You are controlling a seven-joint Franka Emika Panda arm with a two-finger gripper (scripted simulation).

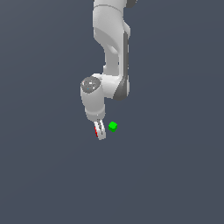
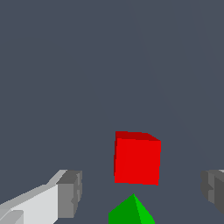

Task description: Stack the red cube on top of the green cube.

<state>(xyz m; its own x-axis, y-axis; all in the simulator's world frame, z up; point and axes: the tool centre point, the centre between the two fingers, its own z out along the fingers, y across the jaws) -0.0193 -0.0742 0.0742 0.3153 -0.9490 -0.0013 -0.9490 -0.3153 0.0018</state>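
One smooth white arm reaches down over the flat grey floor. Its gripper stands wide, blocky grey pads either side of the red cube, not touching it. A matte green cube sits just beside.

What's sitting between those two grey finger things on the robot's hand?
The red cube sits between the fingers, with gaps on both sides. The wrist view shows this; the green cube lies just beside it.
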